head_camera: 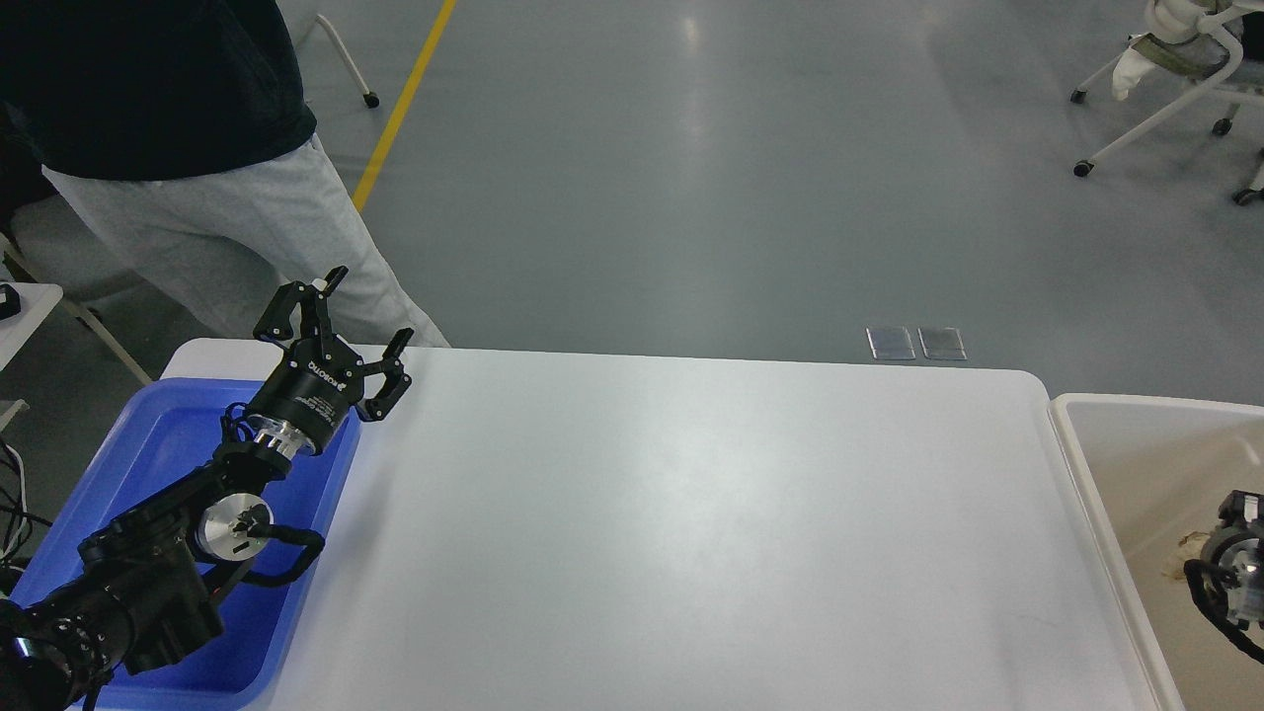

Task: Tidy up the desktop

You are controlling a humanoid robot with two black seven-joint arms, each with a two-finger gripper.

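The white desktop fills the middle of the head view and nothing lies on it. My left gripper is open and empty, raised over the far right corner of the blue tray near the desktop's back left corner. Only a dark end part of my right arm shows at the right edge, low inside the off-white bin. A small tan thing lies just left of it. Its fingers cannot be told apart.
A person in grey trousers stands close behind the table's back left corner. Wheeled chairs stand far back right. A small side table is at the left edge.
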